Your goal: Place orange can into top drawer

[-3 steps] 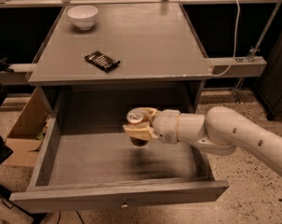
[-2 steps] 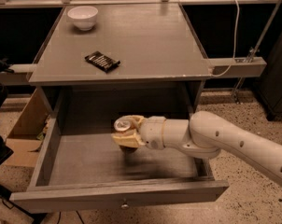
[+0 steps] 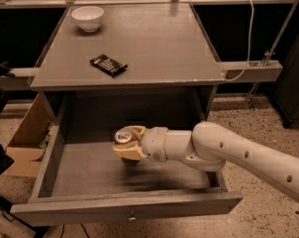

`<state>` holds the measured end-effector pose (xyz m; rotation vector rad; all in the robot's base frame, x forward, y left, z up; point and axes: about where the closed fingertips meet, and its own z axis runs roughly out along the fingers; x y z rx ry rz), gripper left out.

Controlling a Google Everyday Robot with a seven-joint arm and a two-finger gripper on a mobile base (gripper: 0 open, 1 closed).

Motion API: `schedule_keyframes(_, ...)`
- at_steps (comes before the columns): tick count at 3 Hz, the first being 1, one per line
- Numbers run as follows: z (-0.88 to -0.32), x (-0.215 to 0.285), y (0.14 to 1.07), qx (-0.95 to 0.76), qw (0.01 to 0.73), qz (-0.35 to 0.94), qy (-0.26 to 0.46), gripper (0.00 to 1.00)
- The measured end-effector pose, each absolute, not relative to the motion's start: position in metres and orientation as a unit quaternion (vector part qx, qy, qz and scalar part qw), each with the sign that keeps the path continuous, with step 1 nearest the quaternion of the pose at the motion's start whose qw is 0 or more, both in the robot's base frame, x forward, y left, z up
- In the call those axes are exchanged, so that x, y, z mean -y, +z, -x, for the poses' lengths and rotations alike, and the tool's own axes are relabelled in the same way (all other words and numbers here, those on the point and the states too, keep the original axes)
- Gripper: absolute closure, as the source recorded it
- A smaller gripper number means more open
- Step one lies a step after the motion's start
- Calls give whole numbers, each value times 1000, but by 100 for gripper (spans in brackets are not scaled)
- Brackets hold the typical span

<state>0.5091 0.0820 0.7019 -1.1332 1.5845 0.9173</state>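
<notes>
Since the earlier frames, the orange can [image 3: 123,135] and the gripper [image 3: 124,145] had shifted left across the open top drawer [image 3: 124,205]. The can stood upright over the middle of the drawer floor, silver top showing; contact with the floor could not be determined. The gripper's tan fingers [image 3: 135,131] were opening around the can. On the cabinet top [image 3: 159,43] lay a dark snack bar [image 3: 108,65] and, farther back, a white bowl [image 3: 87,18].
</notes>
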Motion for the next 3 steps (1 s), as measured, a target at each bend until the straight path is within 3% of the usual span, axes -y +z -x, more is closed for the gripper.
schedule_keyframes(1, -509, -82, 702, -648, 474, 463, 375, 51)
schedule_keyframes(3, -509, -82, 702, -648, 474, 463, 375, 5)
